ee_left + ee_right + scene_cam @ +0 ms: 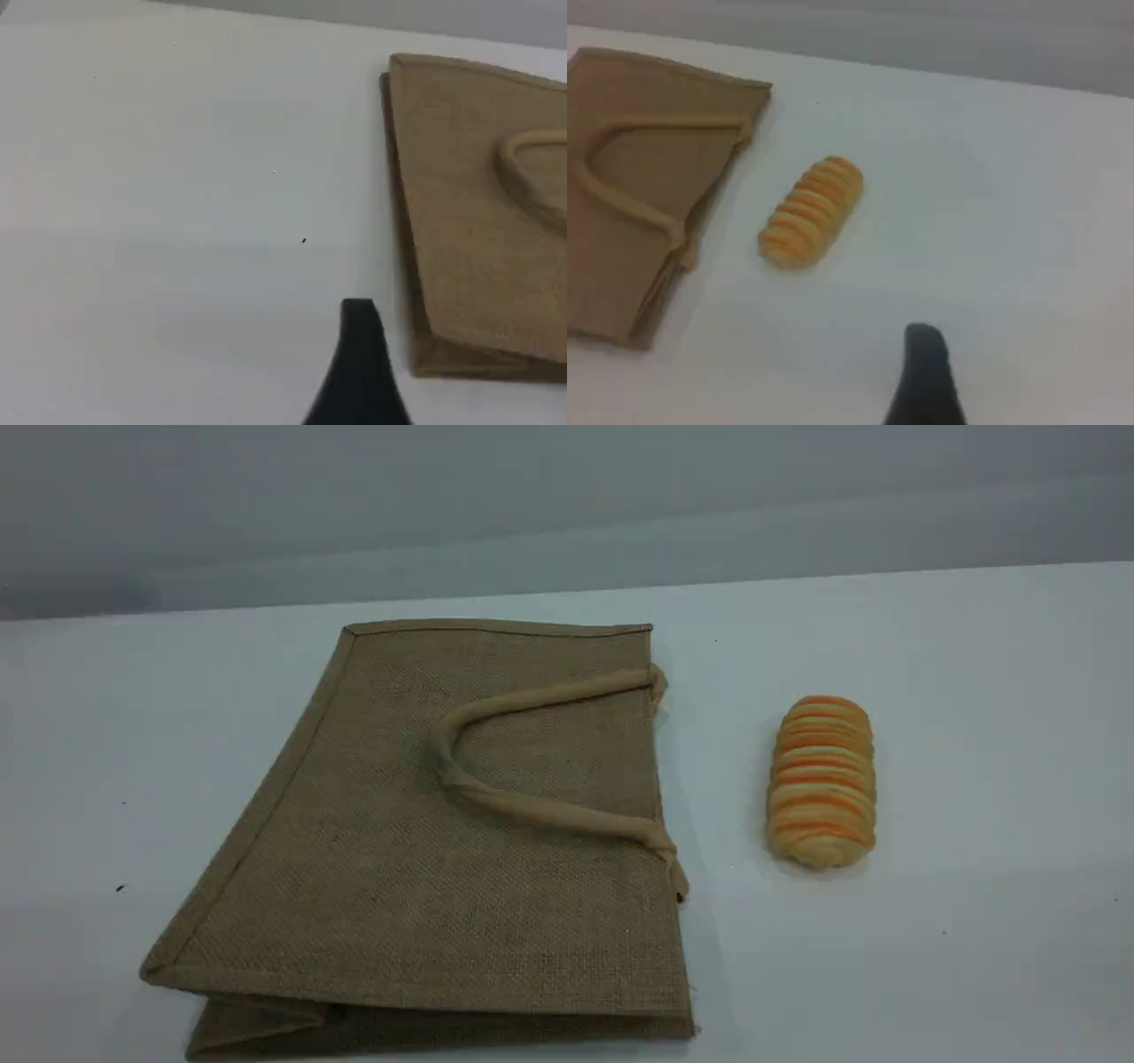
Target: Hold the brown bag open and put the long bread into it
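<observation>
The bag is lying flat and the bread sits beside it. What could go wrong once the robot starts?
1. The bag lies flat with its mouth pressed shut, so a gripper might pinch both layers, or only the handle, and fail to open it.
2. The bread is small and rounded; it could roll away or get squashed when grabbed.
3. The bag rests loose on the smooth table and may slide when the bread is pushed in.
</observation>
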